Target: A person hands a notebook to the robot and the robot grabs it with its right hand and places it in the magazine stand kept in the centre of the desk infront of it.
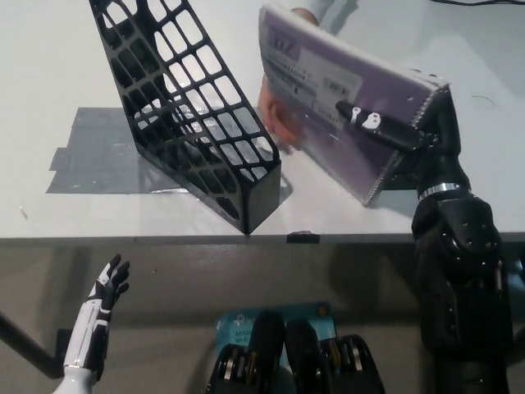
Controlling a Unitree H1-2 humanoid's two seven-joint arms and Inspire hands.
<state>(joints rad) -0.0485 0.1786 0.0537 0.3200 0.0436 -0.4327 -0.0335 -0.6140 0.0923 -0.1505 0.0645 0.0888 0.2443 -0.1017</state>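
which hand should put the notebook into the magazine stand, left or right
Right. The right hand already grips the notebook beside the magazine stand; the left hand rests open, low below the desk edge.

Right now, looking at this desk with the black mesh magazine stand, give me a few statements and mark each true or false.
1. The black right hand grips the purple spiral-bound notebook. True.
2. The notebook already sits inside the black mesh magazine stand. False: it is held in the air to the stand's right.
3. The white left hand rests on the white desk. False: it hangs below the desk edge, fingers apart, holding nothing.
4. A person's hand is at the notebook's left edge. True.
5. Grey tape lies under the stand. True.
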